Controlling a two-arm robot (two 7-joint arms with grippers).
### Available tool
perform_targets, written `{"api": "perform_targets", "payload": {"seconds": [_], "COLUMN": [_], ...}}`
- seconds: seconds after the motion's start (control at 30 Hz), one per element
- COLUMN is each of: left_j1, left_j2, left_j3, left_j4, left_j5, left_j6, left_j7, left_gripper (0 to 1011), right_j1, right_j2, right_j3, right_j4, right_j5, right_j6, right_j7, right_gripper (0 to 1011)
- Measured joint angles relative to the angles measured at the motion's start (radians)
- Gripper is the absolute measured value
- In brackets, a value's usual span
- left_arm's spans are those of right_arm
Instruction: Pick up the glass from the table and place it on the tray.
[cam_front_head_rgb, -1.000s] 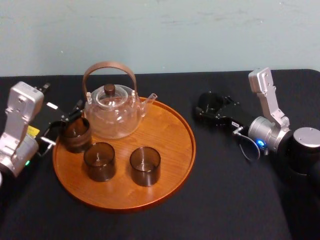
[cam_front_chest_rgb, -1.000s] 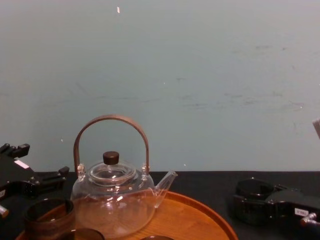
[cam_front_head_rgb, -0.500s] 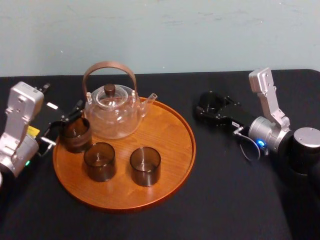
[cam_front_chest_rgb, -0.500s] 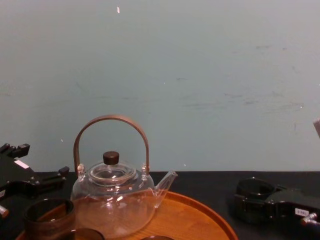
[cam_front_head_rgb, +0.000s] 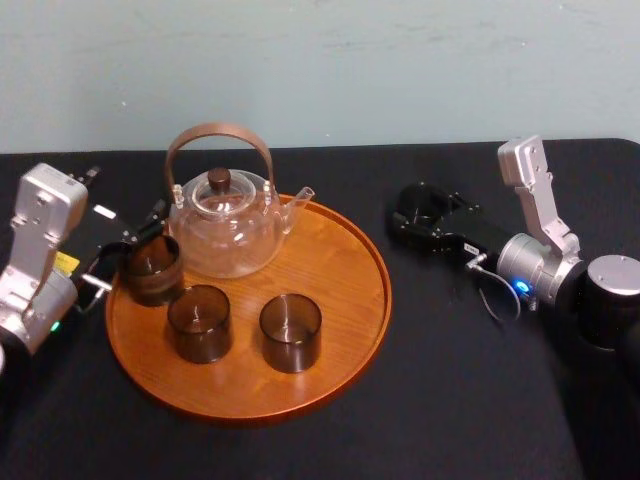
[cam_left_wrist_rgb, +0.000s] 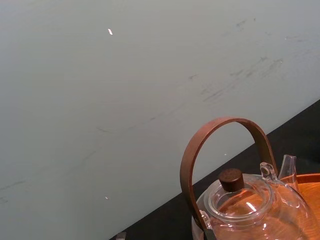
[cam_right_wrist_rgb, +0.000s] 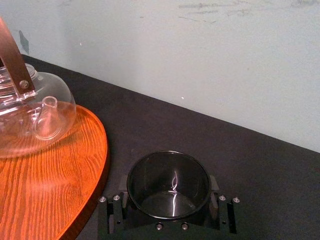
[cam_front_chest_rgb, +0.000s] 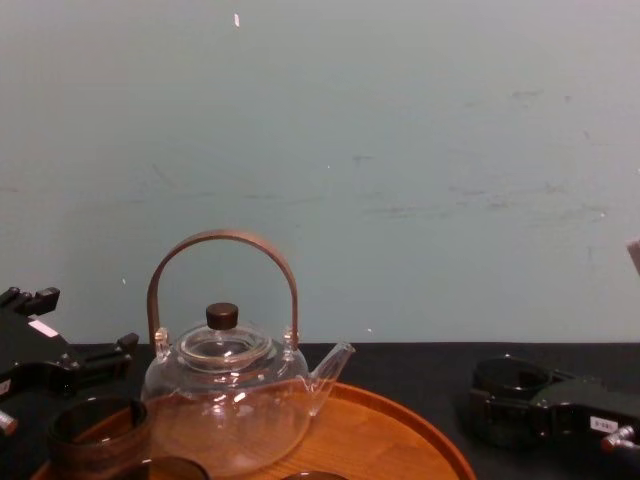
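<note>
Three dark glasses stand upright on the tray (cam_front_head_rgb: 340, 260), a wide round wooden one with a low rim: one at its left edge (cam_front_head_rgb: 152, 268), one nearer the front (cam_front_head_rgb: 199, 322), and one toward the middle (cam_front_head_rgb: 290, 332). Behind them on the tray sits a clear glass teapot (cam_front_head_rgb: 222, 215) with a brown hoop handle and a dark lid knob. A fourth piece, the glass (cam_right_wrist_rgb: 168, 182), is off the tray, over the black table (cam_front_head_rgb: 450, 400) to the tray's right and well apart from its rim. The right gripper (cam_right_wrist_rgb: 168, 200) reaches in from the right and has this glass between its jaws, with a black finger (cam_right_wrist_rgb: 114, 216) pressed to each side of it. Whether the glass's base rests on the cloth or is just clear of it cannot be told. The left gripper (cam_front_head_rgb: 125, 248) sits at the tray's left edge, just beside the leftmost dark glass; it grips nothing.
</note>
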Motion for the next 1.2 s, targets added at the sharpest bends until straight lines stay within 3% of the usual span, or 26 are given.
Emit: {"api": "perform_targets", "payload": {"seconds": [0.67,0.87,0.97,1.2], "left_j1": [0.0,0.0,0.0,0.0], "left_j2": [0.0,0.0,0.0,0.0], "left_j3": [0.0,0.0,0.0,0.0], "left_j4": [0.0,0.0,0.0,0.0], "left_j5": [0.0,0.0,0.0,0.0], "left_j6": [0.0,0.0,0.0,0.0], "left_j7": [0.0,0.0,0.0,0.0], "left_gripper": [1001,1001,1001,1001], "right_j1": [-0.001,-0.018,-0.031,-0.029], "right_j2": [0.001,0.021,0.034,0.034], "right_j3": [0.001,-0.001,-0.017,-0.053], "right_j4": [-0.005,-0.074,-0.138,-0.198], "right_j5": [0.0,0.005,0.004,0.008], "right_j6": [0.001,0.024,0.049,0.065], "right_j7": [0.002,0.039,0.057,0.094], "right_gripper": [905,905,905,905]}}
